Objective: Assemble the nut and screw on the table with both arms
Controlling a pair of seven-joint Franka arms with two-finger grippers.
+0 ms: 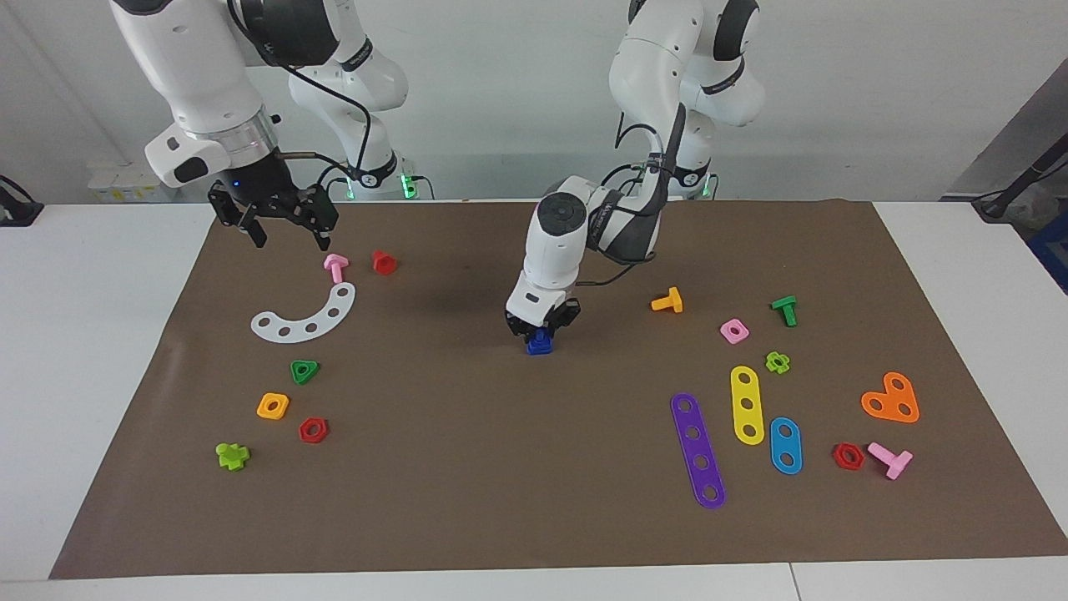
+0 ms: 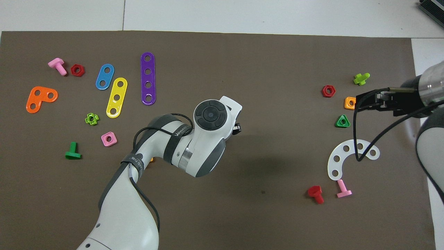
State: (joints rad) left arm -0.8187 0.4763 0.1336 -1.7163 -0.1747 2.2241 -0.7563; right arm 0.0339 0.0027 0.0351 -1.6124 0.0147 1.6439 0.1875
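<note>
White tabletop (image 1: 100, 351) under brown mat (image 1: 501, 467), pale wall. Left claw (image 1: 542, 328) clamped on blue screw (image 1: 541, 343). Right claw (image 1: 279, 224) apart, raised.

Plain pale wall (image 1: 501, 100) at the back, evenly lit, no hard shadows. Green LEDs (image 1: 406, 179) glowing low down by it. Dark slanted panel (image 1: 1014, 125) in one corner w/ a black cable (image 1: 1022, 179) running down. Small black box (image 1: 17, 209) at the other edge. Dark ribbed unit (image 2: 432, 8) just in shot.
</note>
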